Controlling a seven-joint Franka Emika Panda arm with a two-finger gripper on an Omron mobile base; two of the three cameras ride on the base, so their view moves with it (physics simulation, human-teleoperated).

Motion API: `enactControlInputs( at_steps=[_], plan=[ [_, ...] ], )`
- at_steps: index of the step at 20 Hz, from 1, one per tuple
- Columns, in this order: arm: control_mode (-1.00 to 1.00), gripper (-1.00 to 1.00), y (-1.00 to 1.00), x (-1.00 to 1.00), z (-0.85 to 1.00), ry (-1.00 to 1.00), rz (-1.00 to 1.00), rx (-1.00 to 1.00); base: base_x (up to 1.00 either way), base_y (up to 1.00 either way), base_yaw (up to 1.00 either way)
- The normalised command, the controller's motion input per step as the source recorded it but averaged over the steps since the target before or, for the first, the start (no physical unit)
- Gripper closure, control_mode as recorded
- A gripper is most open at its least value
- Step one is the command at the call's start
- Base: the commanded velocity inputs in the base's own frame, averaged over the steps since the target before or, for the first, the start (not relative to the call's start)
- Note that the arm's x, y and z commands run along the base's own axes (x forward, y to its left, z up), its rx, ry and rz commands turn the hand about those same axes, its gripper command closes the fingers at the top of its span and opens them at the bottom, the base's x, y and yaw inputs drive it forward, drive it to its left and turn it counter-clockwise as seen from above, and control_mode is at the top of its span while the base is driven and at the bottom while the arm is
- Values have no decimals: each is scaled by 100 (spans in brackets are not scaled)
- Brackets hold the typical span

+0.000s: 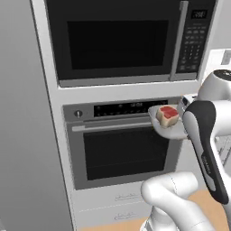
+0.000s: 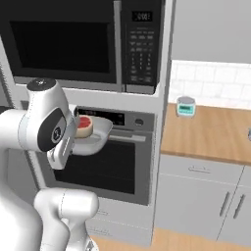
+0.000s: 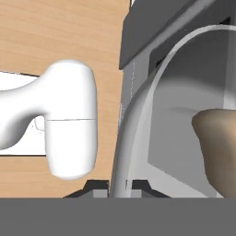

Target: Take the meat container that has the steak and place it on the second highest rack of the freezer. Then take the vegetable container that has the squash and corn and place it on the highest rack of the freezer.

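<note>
The meat container [image 1: 171, 128], a pale shallow dish, hangs in the air in front of the wall oven. The steak [image 1: 168, 113], red with a pale fat edge, lies in it. The right base view shows the same container [image 2: 98, 137] and steak [image 2: 84, 123] beside my upper arm. In the hand view my gripper [image 3: 116, 186] is shut on the container's thin rim [image 3: 138, 101], which runs up between the fingertips. A tan lump, the steak [image 3: 216, 147], sits inside the dish. The freezer racks and the vegetable container with squash and corn are out of view.
A black-glass wall oven [image 1: 122, 149] stands just behind the container, with a microwave [image 1: 122, 40] above it and white drawers [image 1: 113, 198] below. A tall flat grey panel [image 1: 22, 135] fills the left. To the right, a wooden counter [image 2: 211, 132] bears a small jar [image 2: 186, 106].
</note>
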Motion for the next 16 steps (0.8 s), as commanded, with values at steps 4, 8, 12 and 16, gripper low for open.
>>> enactControlInputs(
  at_steps=[4,8,12,16],
  plan=[
    [100,100,0,0,0,0,0,0,16,74,3],
    [100,100,0,0,0,0,0,0,18,75,2],
    [100,100,0,0,0,0,0,0,17,73,2],
    [100,100,0,0,0,0,0,0,20,72,2]
  ],
)
